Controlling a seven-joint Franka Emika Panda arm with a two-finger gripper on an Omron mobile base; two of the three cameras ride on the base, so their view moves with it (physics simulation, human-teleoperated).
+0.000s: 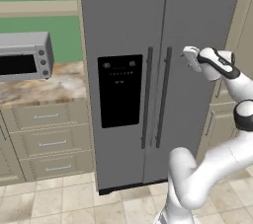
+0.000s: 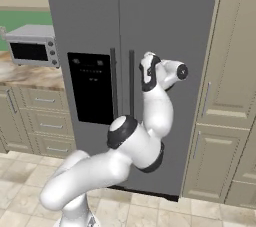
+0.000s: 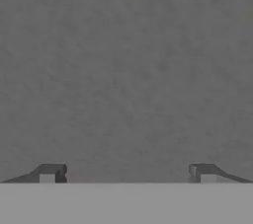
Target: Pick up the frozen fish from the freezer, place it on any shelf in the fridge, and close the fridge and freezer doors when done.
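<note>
Kitchen scene with the tall grey side-by-side unit closed. Both doors are shut: the freezer door (image 1: 123, 85), carrying a black dispenser panel (image 1: 120, 91), and the plain fridge door (image 1: 197, 109). 2 long dark bar handles (image 1: 147, 97) stand upright just beside each other along the seam between the doors. The frozen fish cannot be seen with the doors shut, so its place cannot be told.

The white arm rises from the floor and bends upward in front of the fridge door; the claw (image 1: 189, 56) is held at upper-handle height, just to the side of the handles, pointing at the flat grey face of the fridge door. In the hand view the 2 dark fingertips (image 3: 49, 172) stand wide apart with nothing between them, facing an even grey surface; the claw is spread and pinches nothing. Whether the tips touch the door cannot be told.

To one side of the unit, a silver toaster oven (image 1: 24, 56) rests on a marbled countertop (image 1: 54, 87) above 3 beige drawers (image 1: 49, 141). Tall beige cabinets (image 2: 227, 86) stand on the other side. The floor (image 1: 59, 201) is pale tile.
</note>
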